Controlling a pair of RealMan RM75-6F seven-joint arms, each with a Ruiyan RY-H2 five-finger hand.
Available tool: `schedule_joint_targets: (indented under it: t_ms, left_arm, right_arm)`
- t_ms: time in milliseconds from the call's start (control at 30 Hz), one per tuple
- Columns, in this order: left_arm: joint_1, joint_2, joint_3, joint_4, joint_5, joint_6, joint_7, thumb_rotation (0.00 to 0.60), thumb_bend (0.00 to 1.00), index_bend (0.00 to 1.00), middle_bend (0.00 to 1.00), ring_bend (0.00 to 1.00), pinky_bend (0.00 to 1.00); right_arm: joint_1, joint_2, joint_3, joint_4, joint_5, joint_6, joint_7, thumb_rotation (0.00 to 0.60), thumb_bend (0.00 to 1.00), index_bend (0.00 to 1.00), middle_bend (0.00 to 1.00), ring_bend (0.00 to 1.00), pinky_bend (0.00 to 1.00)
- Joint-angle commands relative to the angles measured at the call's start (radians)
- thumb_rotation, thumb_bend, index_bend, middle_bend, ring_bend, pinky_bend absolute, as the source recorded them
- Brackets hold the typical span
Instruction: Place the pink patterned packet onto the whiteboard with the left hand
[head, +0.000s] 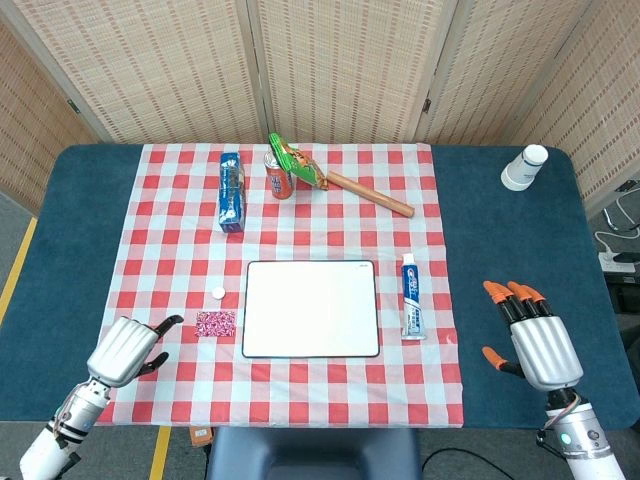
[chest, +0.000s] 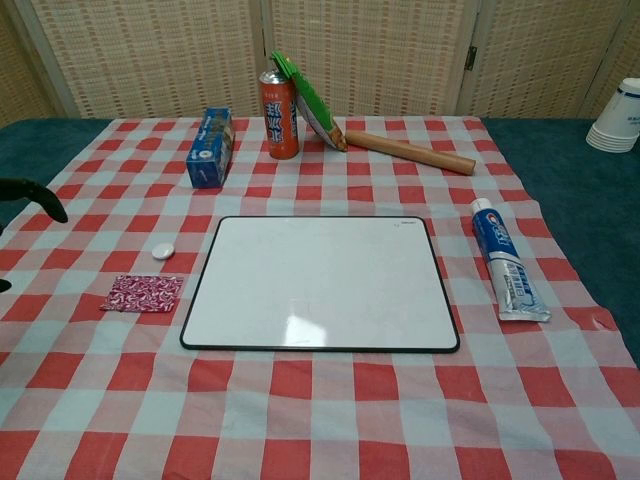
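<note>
pink patterned packet (head: 215, 323) flat on checked cloth, just left of whiteboard (head: 311, 309), apart.

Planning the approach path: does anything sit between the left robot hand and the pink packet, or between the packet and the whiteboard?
Nothing visible. Left robot hand, pink packet and whiteboard line up with bare cloth between.

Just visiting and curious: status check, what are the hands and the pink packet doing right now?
Left hand open, near packet, not touching. Right hand open, idle. Pink packet flat on cloth beside whiteboard. Small white cap nearby, not blocking.
</note>
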Motion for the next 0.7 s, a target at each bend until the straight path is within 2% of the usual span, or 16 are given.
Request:
schedule_joint_targets:
  t_ms: [33, 133, 300, 700]
  left_arm:
    - [-0.038, -0.008, -0.029, -0.093, -0.135, -0.114, 0.143, 0.6, 0.26, 0.24, 0.86, 0.93, 0.9]
    - [-0.06, -0.011, -0.047, -0.151, -0.208, -0.161, 0.217, 0.6, 0.26, 0.26, 0.86, 0.93, 0.9]
    - [-0.088, -0.032, -0.059, -0.181, -0.253, -0.189, 0.269, 0.6, 0.26, 0.3, 0.87, 0.93, 0.9]
    - [-0.166, -0.115, -0.095, -0.095, -0.347, -0.269, 0.247, 0.6, 0.26, 0.32, 0.91, 0.95, 0.92]
  right_arm:
    - [-0.009, 0.014, -0.013, 0.002, -0.036, 0.021, 0.018, 0.547, 0.15, 0.01, 0.15, 0.11, 0.17]
    - [-0.019, 0.02, -0.017, 0.007, -0.06, 0.044, 0.037, 0.548, 0.15, 0.01, 0.15, 0.11, 0.17]
    - [-0.023, 0.029, -0.016, 0.014, -0.064, 0.051, 0.064, 0.547, 0.15, 0.01, 0.15, 0.11, 0.17]
    - [-0.022, 0.031, -0.016, 0.014, -0.068, 0.042, 0.067, 0.546, 0.15, 0.01, 0.15, 0.11, 0.17]
